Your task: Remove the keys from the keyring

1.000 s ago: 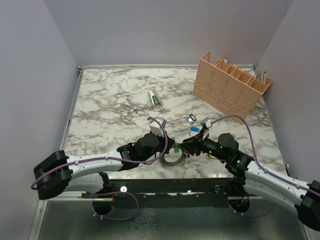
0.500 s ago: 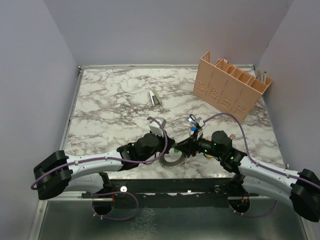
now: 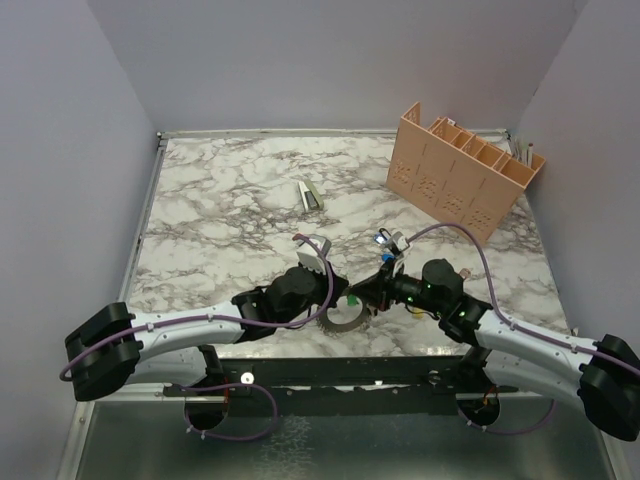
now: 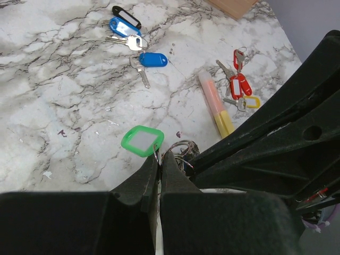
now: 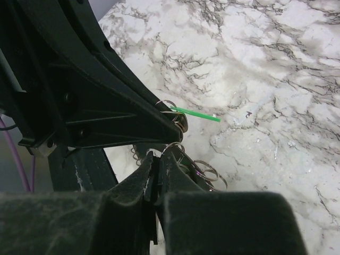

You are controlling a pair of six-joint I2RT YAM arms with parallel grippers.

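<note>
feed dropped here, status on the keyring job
Left gripper shut on green tag's ring. Right gripper shut beside it, hold unclear. Keyring at their tips, blue keys lying apart. Nothing blocking.

Marble-patterned tabletop (image 3: 220, 200), plain lilac-grey walls (image 3: 320, 60) on three sides, even light.

Top view, low centre: keyring (image 3: 345, 320) mostly in view, only upper part under left gripper (image 3: 335, 293) & right gripper (image 3: 367, 293). Wrist views: metal rings at both grippers' tips. Organiser (image 4: 234, 4) cut by top edge.
</note>
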